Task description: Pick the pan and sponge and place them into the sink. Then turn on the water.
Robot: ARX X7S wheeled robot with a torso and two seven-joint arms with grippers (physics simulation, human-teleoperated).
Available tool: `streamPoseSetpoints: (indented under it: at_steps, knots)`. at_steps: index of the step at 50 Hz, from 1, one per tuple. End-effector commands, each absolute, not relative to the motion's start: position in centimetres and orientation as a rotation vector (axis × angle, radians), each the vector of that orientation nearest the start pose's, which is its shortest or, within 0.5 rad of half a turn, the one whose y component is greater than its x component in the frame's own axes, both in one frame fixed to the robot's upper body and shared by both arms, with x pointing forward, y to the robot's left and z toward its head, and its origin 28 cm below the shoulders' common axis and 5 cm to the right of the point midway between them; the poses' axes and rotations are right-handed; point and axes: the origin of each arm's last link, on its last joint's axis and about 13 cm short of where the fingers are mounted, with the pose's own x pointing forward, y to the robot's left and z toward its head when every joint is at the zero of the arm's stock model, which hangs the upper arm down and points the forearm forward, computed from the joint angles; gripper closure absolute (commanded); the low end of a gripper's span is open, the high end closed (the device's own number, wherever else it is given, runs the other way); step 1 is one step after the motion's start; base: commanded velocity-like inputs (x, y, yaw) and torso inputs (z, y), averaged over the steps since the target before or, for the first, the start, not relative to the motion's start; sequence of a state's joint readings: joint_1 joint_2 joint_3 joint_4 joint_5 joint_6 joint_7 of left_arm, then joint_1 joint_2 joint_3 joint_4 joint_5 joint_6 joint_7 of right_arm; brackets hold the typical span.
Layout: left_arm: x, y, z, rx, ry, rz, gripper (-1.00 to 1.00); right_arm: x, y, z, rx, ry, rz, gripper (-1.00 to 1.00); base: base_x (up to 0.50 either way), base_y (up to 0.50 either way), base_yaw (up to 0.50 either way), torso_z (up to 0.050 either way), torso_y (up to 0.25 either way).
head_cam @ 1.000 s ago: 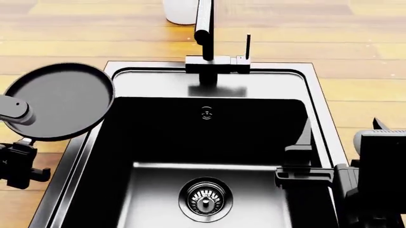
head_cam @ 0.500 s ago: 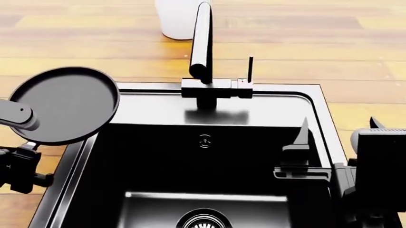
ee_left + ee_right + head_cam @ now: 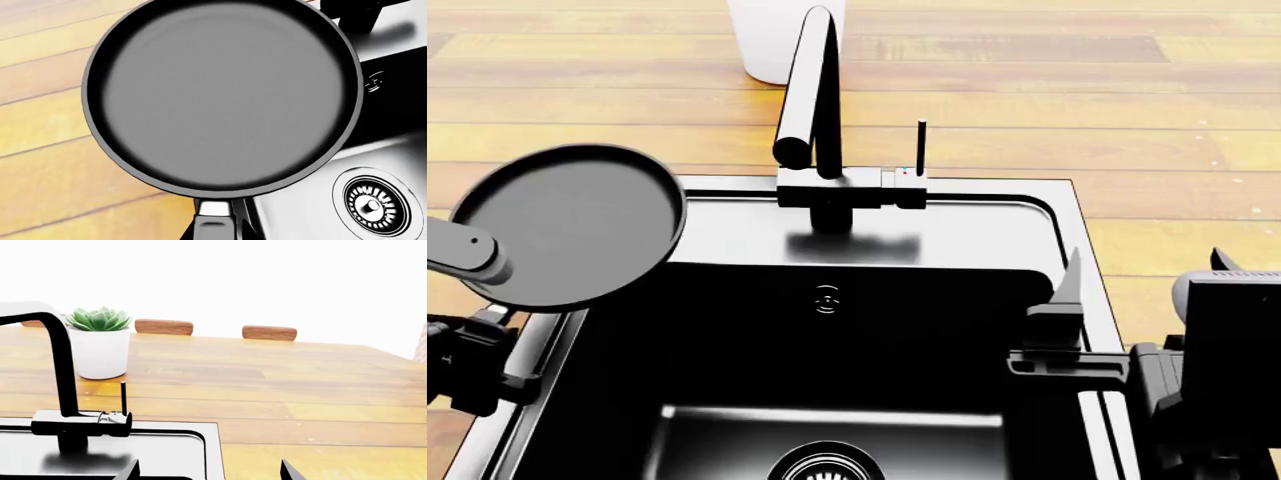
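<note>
Matte black blocky right claw (image 3: 1065, 330) with pointed fingers; left arm's grey rounded link (image 3: 465, 252).

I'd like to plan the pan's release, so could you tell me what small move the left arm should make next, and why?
Probably carry the pan a little further right before lowering it. In the head view it sits over the left rim of the sink, not the basin; the left wrist view shows wood under half of it.

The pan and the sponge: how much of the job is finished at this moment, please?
Nothing looks finished. The pan is held by its handle in the left gripper, over the left rim of the sink, not yet in the basin. The sponge appears in no view. No water runs from the faucet, so its lever still needs turning. The right gripper is open and empty.
</note>
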State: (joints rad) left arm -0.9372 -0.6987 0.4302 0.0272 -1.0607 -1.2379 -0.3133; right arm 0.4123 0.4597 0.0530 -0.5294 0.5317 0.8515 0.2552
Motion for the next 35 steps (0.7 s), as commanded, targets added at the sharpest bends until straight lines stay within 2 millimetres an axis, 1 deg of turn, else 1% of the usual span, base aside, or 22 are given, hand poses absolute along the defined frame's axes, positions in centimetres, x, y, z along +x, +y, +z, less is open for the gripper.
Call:
streamPoseSetpoints:
  at_steps: [1,3,4,5,6,7,9,10,11,12,17,21,25,27,29,31,35]
  knots:
    - [28.0,29.6,21.0,0.240,0.515,-0.194,1.00,24.8,-16.9,17.8,-0.062,-0.059,-0.066,-1.00,0.00,0.00,0.00,0.000,0.000]
    - [27.5,29.6,21.1,0.248,0.505,-0.232,1.00,24.9,-16.8,17.8,-0.062,-0.059,-0.068,-1.00,0.00,0.00,0.00,0.005,0.000]
    - [27.4,29.3,21.2,0.309,0.476,-0.271,1.00,24.9,-16.8,17.9,-0.065,-0.058,-0.069,-1.00,0.00,0.00,0.00,0.000,0.010]
    - [27.3,29.1,21.3,0.257,0.487,-0.290,1.00,24.9,-16.7,17.8,-0.066,-0.055,-0.069,-1.00,0.00,0.00,0.00,0.000,0.000]
    - [27.2,28.9,21.4,0.277,0.483,-0.304,1.00,24.9,-16.8,17.8,-0.069,-0.050,-0.077,-1.00,0.00,0.00,0.00,0.000,0.000]
    - [27.1,28.8,21.6,0.261,0.487,-0.337,1.00,24.9,-16.8,17.8,-0.067,-0.048,-0.078,-1.00,0.00,0.00,0.00,0.000,0.000]
    - [27.0,28.5,21.7,0.278,0.493,-0.345,1.00,24.9,-16.8,17.7,-0.068,-0.043,-0.084,-1.00,0.00,0.00,0.00,0.000,0.000]
    - [26.6,28.8,21.9,0.271,0.494,-0.363,1.00,24.8,-16.8,17.6,-0.067,-0.042,-0.085,-1.00,0.00,0.00,0.00,0.000,0.010]
    - [26.5,28.7,21.8,0.285,0.501,-0.369,1.00,24.8,-16.8,17.5,-0.066,-0.040,-0.086,-1.00,0.00,0.00,0.00,0.000,0.000]
    - [26.7,28.5,21.8,0.283,0.502,-0.353,1.00,24.8,-16.8,17.5,-0.066,-0.039,-0.086,-1.00,0.00,0.00,0.00,0.000,0.000]
    - [25.9,28.2,21.7,0.321,0.536,-0.414,1.00,24.7,-17.1,17.6,-0.065,-0.043,-0.095,-1.00,0.00,0.00,0.00,0.000,0.002]
    - [25.7,27.5,21.6,0.342,0.548,-0.463,1.00,24.7,-17.1,17.5,-0.065,-0.041,-0.095,-1.00,0.00,0.00,0.00,0.000,0.000]
    - [25.8,27.3,21.7,0.358,0.568,-0.467,1.00,24.7,-17.2,17.5,-0.067,-0.041,-0.100,-1.00,0.00,0.00,0.00,0.003,0.003]
    - [25.9,26.9,21.5,0.384,0.582,-0.506,1.00,24.7,-17.1,17.6,-0.066,-0.044,-0.102,-1.00,0.00,0.00,0.00,0.000,0.000]
    - [26.2,26.6,21.5,0.363,0.574,-0.524,1.00,24.6,-17.2,17.6,-0.066,-0.046,-0.102,-1.00,0.00,0.00,0.00,0.000,0.000]
    - [26.1,26.6,21.7,0.365,0.568,-0.540,1.00,24.6,-17.2,17.6,-0.064,-0.045,-0.105,-1.00,0.00,0.00,0.00,0.000,0.005]
    - [26.3,25.7,21.8,0.383,0.570,-0.584,1.00,24.4,-17.2,17.7,-0.063,-0.048,-0.106,-1.00,0.00,0.00,0.00,0.000,0.000]
